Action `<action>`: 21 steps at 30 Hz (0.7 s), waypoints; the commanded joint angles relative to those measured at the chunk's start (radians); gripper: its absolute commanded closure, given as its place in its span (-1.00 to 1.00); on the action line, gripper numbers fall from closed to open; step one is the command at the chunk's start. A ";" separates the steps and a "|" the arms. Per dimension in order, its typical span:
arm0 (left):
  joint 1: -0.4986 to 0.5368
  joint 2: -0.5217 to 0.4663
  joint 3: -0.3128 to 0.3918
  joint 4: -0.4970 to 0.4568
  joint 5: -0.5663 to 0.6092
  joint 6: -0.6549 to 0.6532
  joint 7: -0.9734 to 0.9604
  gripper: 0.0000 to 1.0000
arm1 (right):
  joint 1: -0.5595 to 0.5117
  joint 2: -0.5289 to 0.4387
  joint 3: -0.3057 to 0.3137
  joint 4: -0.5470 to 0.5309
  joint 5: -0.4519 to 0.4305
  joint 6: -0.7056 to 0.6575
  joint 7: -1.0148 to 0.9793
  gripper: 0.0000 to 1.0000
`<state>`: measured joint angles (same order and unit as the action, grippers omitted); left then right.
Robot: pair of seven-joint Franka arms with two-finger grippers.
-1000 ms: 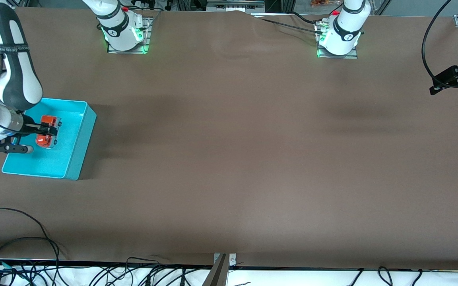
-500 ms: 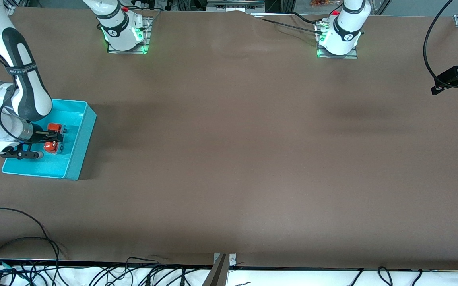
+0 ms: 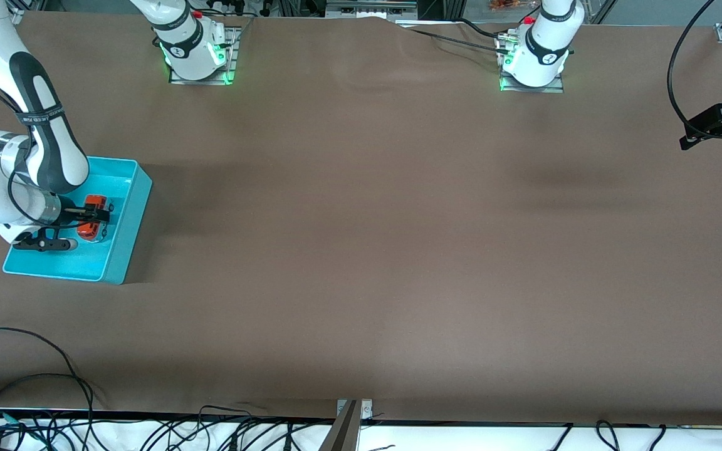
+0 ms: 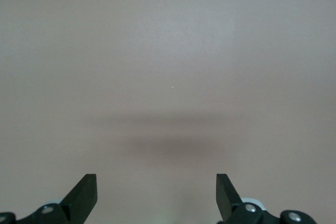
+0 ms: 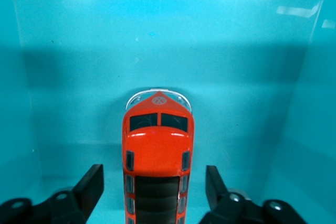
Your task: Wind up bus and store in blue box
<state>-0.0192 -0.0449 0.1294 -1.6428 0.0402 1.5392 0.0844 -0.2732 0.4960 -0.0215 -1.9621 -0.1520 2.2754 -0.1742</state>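
The orange-red bus (image 3: 90,232) with its dark roof panel rests on the floor of the blue box (image 3: 130,216), at the right arm's end of the table. My right gripper (image 3: 99,217) reaches down into the box, open, with a finger on each side of the bus. In the right wrist view the bus (image 5: 157,142) lies between the black fingers (image 5: 90,183), with a strip of turquoise floor showing on both sides, so neither finger touches it. My left gripper (image 3: 715,124) waits open over the table's edge at the left arm's end, nothing between its fingers (image 4: 84,195).
The box walls (image 5: 16,103) close in around my right gripper. Brown table cloth (image 3: 361,250) spreads across the middle. Loose cables (image 3: 54,376) lie along the table edge nearest the front camera.
My right gripper carried the bus a little toward the box's middle and down to its floor, then opened and let it go. The left arm barely moved.
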 commanded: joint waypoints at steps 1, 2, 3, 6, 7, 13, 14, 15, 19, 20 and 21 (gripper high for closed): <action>0.004 0.016 -0.002 0.034 0.012 -0.024 -0.008 -1.00 | -0.008 -0.010 0.008 -0.014 -0.017 -0.004 0.002 -1.00; 0.004 0.016 -0.002 0.034 0.013 -0.024 -0.008 -1.00 | -0.008 -0.014 0.008 -0.014 -0.017 -0.007 0.002 -1.00; 0.004 0.016 -0.002 0.035 0.012 -0.024 -0.008 -1.00 | -0.008 -0.019 0.008 -0.014 -0.017 -0.013 0.001 -1.00; 0.004 0.016 -0.004 0.035 0.012 -0.024 -0.008 -1.00 | -0.006 -0.057 0.012 -0.008 -0.017 -0.059 -0.001 -1.00; 0.004 0.016 -0.002 0.035 0.012 -0.024 -0.008 -1.00 | -0.004 -0.076 0.014 -0.006 -0.017 -0.086 -0.001 -1.00; 0.004 0.016 -0.002 0.035 0.012 -0.024 -0.008 -1.00 | 0.019 -0.191 0.032 0.011 -0.014 -0.229 -0.001 -1.00; 0.004 0.016 -0.002 0.034 0.013 -0.024 -0.008 -1.00 | 0.019 -0.210 0.043 0.011 -0.014 -0.243 -0.001 -1.00; 0.004 0.016 -0.002 0.035 0.012 -0.024 -0.008 -1.00 | 0.019 -0.235 0.055 0.009 -0.014 -0.254 -0.001 -1.00; 0.004 0.016 -0.002 0.034 0.012 -0.024 -0.008 -1.00 | 0.020 -0.312 0.074 0.011 -0.011 -0.329 0.001 -1.00; 0.004 0.016 -0.002 0.034 0.012 -0.024 -0.008 -1.00 | 0.020 -0.330 0.074 0.011 -0.009 -0.344 -0.001 -1.00; 0.004 0.016 -0.002 0.034 0.013 -0.024 -0.008 -1.00 | 0.020 -0.346 0.077 0.011 -0.006 -0.356 -0.002 -1.00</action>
<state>-0.0191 -0.0448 0.1294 -1.6428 0.0402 1.5392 0.0844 -0.2538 0.2587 0.0407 -1.9255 -0.1521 1.9952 -0.1738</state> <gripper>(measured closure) 0.000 0.000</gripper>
